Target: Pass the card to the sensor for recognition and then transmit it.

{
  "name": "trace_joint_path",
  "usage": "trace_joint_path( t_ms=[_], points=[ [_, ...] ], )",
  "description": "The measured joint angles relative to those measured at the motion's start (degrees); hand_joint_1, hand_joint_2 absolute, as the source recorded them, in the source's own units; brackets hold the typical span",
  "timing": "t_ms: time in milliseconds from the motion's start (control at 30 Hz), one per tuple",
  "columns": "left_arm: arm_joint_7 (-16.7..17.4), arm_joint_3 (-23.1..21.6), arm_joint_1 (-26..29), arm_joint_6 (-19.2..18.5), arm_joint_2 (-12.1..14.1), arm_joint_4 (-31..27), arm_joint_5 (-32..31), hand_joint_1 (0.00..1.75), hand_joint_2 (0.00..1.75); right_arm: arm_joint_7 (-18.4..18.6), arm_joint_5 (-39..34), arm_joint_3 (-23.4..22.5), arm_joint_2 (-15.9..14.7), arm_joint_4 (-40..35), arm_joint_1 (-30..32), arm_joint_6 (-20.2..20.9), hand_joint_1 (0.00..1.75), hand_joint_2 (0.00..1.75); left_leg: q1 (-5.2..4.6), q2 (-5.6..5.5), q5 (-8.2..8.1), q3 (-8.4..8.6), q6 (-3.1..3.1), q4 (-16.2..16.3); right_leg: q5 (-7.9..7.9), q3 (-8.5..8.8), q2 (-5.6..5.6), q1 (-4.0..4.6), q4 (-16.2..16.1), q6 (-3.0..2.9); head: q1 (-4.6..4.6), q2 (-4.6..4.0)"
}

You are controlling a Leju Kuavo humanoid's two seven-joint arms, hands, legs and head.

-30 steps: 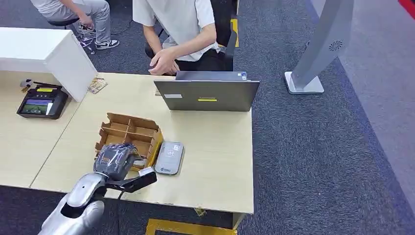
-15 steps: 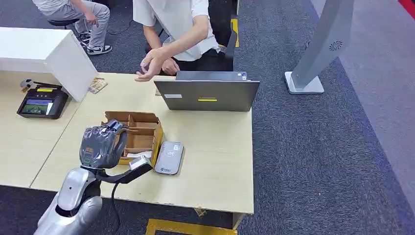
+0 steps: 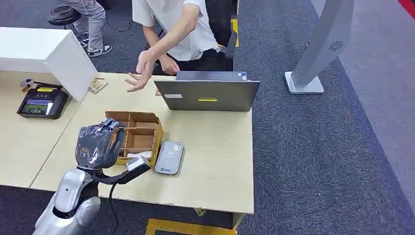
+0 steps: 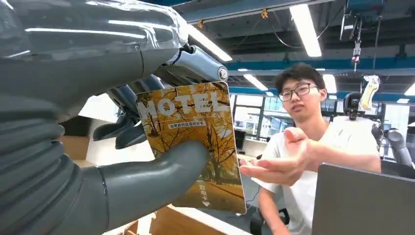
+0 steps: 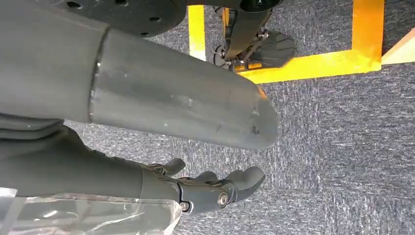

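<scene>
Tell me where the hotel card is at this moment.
The card is pinched in the left hand, raised over the near left of the table beside the cardboard box; the person's hand reaches out across the table.

laptop [image 3: 207, 94] and cardboard box [image 3: 138, 136] obstructing, bare tabletop [image 3: 215, 156] right of sensor [image 3: 169, 157]

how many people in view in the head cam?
2: one person seated behind the laptop, hand held out over the table; another's legs at top left, by a stool. Others may be out of frame.
</scene>
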Motion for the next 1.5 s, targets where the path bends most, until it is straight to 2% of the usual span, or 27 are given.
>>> trace_joint_path(
  t_ms=[167, 267, 367, 567, 667, 767, 933, 1100, 1133, 1500],
  points=[
    [-0.07, 0.68, -0.39, 1.20, 0.00, -0.17, 0.02, 1.75, 1.75, 0.06, 0.67, 0.00, 0.00, 0.00, 0.00, -0.02, 0.00, 0.00, 0.00, 0.00, 0.00, 0.01, 0.00, 0.00, 0.00, -0.02, 0.00, 0.00, 0.00, 0.00, 0.00, 0.02],
    [-0.07, 1.64, -4.03, 2.73, 0.00, 1.23, -1.84, 1.75, 1.75, 1.07, 2.36, 0.04, 0.00, 0.00, -0.28, 0.09, 0.00, 0.00, 0.01, -0.13, 0.06, -0.01, -0.03, 0.01, 0.00, -0.02, -0.12, 0.00, 0.00, 0.00, 0.00, 0.02],
    [-0.04, 2.34, -11.80, 5.09, 0.33, 7.86, -5.01, 1.75, 1.75, 2.38, 4.37, 0.50, 0.13, 0.00, -1.17, 0.35, 0.00, 0.00, 0.01, -0.23, 0.20, -0.03, 0.00, 0.01, 0.13, -0.01, -0.23, 0.01, 0.01, -0.05, 0.00, 0.02],
    [0.18, 2.40, -28.58, 6.97, 0.16, 25.93, -9.27, 1.75, 1.75, 4.15, 7.12, 1.97, 0.48, -0.02, -2.46, 1.09, 0.00, 0.00, 0.03, -0.20, 0.43, -0.04, -0.03, 0.03, 0.31, -0.07, -0.19, 0.02, 0.02, -0.09, 0.02, 0.02],
    [1.20, 2.18, -36.26, 6.93, -0.74, 34.11, -11.52, 1.75, 1.75, 4.59, 7.95, 2.66, 0.65, -0.02, -2.92, 1.38, 0.00, 0.00, 0.01, -0.20, 0.48, -0.05, -0.02, 0.05, 0.37, -0.07, -0.17, 0.02, 0.02, -0.06, 0.02, 0.02],
    [2.31, 1.21, -41.87, 5.01, -1.63, 40.60, -13.46, 1.75, 1.75, 5.05, 8.48, 3.19, 0.79, -0.02, -3.29, 1.81, 0.00, 0.00, 0.00, -0.18, 0.48, -0.07, -0.02, 0.05, 0.38, -0.07, -0.14, 0.01, 0.01, -0.06, 0.07, 0.02],
    [3.21, 0.11, -46.81, 4.37, -2.73, 47.35, -14.27, 1.75, 1.75, 5.18, 8.83, 3.65, 0.94, -0.02, -3.36, 2.03, 0.00, 0.00, -0.01, -0.15, 0.45, -0.08, 0.01, 0.05, 0.37, -0.09, -0.11, 0.00, 0.01, -0.06, 0.07, 0.02],
    [3.30, -0.74, -48.48, 3.83, -3.50, 51.14, -14.47, 1.75, 1.75, 5.18, 9.05, 4.13, 1.03, -0.02, -3.38, 2.14, 0.00, 0.00, 0.00, -0.07, 0.44, -0.11, 0.01, 0.05, 0.37, -0.14, -0.03, 0.00, 0.01, -0.06, 0.04, 0.02],
    [3.30, -0.79, -48.67, 3.59, -3.61, 51.67, -14.49, 0.00, 1.75, 5.18, 9.07, 4.22, 1.05, -0.04, -3.38, 2.23, 0.00, 0.00, 0.00, -0.03, 0.44, -0.11, 0.01, 0.05, 0.37, -0.15, 0.02, 0.00, 0.01, -0.06, 0.09, 0.02],
    [4.13, -0.85, -50.70, 3.74, -4.07, 54.29, -11.08, 0.00, 1.75, 5.25, 9.11, 4.22, 1.11, -0.02, -3.34, 2.25, 0.00, 0.00, 0.00, -0.05, 0.44, -0.12, 0.01, 0.05, 0.37, -0.15, 0.00, 0.00, 0.01, -0.06, 0.07, 0.02]
  ],
)
